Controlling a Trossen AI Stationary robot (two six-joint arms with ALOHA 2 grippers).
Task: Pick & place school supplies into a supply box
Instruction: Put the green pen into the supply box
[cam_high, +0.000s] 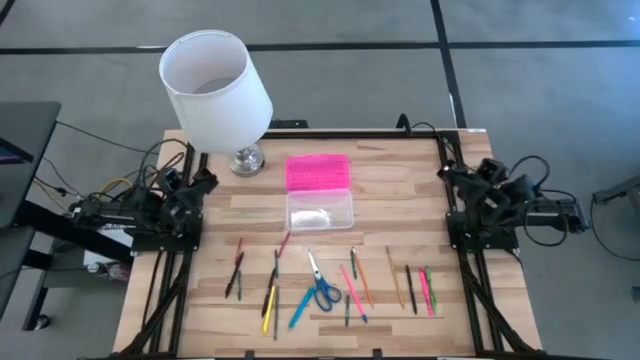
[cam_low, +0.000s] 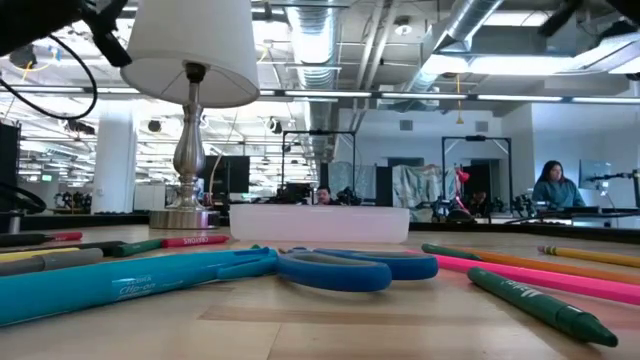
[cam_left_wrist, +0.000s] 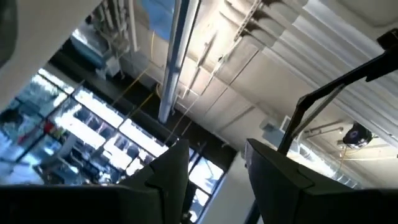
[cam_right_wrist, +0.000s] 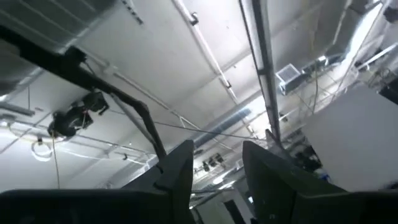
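Note:
The supply box (cam_high: 320, 211) is a clear tray lying open at the table's middle, also seen in the low view (cam_low: 320, 222). Its pink ribbed lid (cam_high: 318, 172) lies flat just beyond it. The school supplies lie flat in a row toward the near edge: dark and red pens (cam_high: 236, 268), a yellow one (cam_high: 268, 305), blue-handled scissors (cam_high: 322, 288), pink and orange pencils (cam_high: 354, 288) and more pens (cam_high: 415, 288). My left gripper (cam_left_wrist: 214, 168) is folded back at the left edge, open and tipped up at the ceiling. My right gripper (cam_right_wrist: 217, 165) is likewise at the right edge.
A table lamp with a big white shade (cam_high: 215, 80) stands on its metal base (cam_high: 247, 160) at the far left, close to the pink lid. Cables trail off the left edge (cam_high: 100, 195). A person (cam_low: 556, 185) sits in the room beyond the table.

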